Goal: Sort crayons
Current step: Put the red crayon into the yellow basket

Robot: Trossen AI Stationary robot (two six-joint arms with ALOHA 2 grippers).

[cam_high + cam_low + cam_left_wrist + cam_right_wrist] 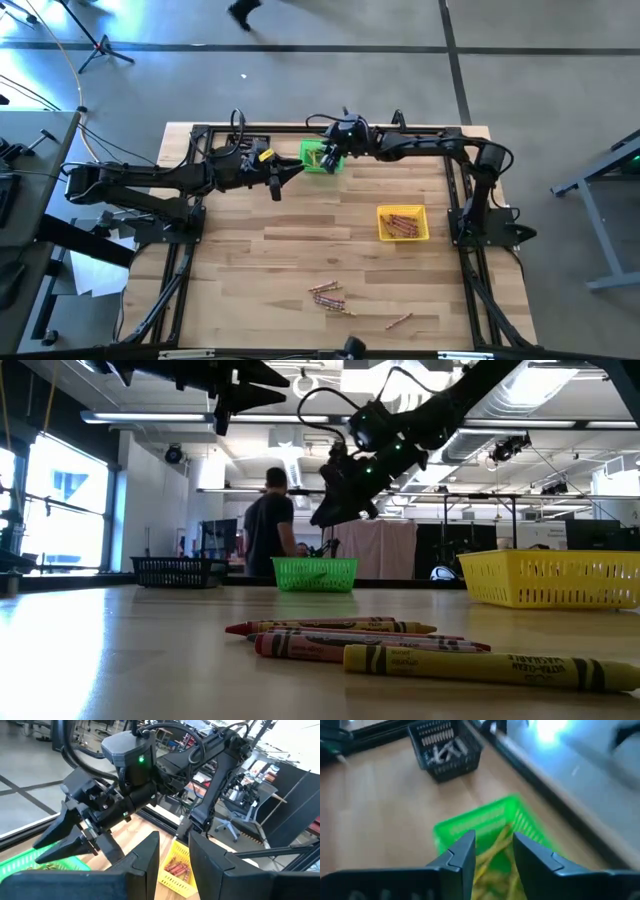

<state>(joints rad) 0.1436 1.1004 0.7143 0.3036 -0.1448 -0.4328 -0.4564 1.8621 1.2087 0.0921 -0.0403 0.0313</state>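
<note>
Several loose crayons (328,295) lie flat on the table near its front edge, close up in the low view (340,635); one more crayon (399,320) lies apart to their right. My right gripper (493,837) is open and empty, above the green bin (470,822), which holds yellow-gold crayons (495,852). In the high view my right gripper (327,160) is over the green bin (312,152) at the far edge. My left gripper (275,188) is open and empty, raised just left of the green bin; it also shows in its own wrist view (174,840).
A yellow bin (403,222) with reddish crayons stands right of centre. A black bin (445,750) with greyish crayons stands at the far edge, left of the green bin, under my left arm. A person (268,525) stands in the room beyond the table.
</note>
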